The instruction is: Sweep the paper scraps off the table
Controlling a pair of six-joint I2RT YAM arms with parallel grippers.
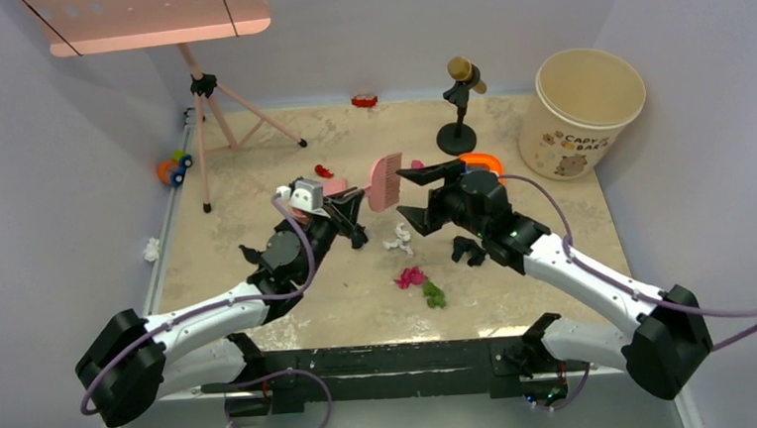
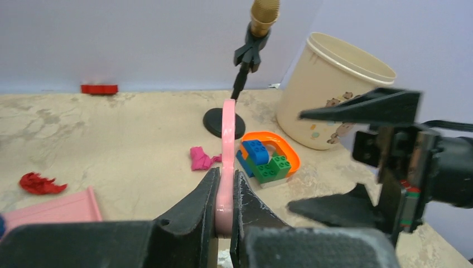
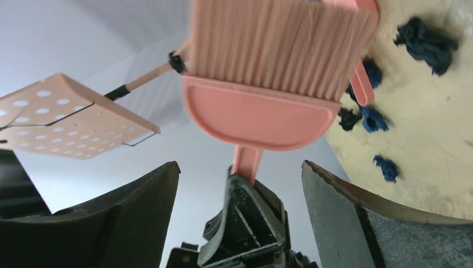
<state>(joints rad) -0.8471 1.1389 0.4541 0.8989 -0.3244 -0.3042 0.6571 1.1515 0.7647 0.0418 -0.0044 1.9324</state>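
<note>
Left claw (image 2: 226, 177) clamped (right claw (image 3: 240, 167) agape)

The only lettering that can be read is on the cream round plastic bucket (image 1: 588, 127), at about two o'clock on the beige marble-stained table (image 1: 258, 251). Dark capitals on its side wall read "CAPY" above "BAR", just over a small brown cartoon figure (image 1: 572, 165). In the left wrist view the same print is too blurred to read.
</note>
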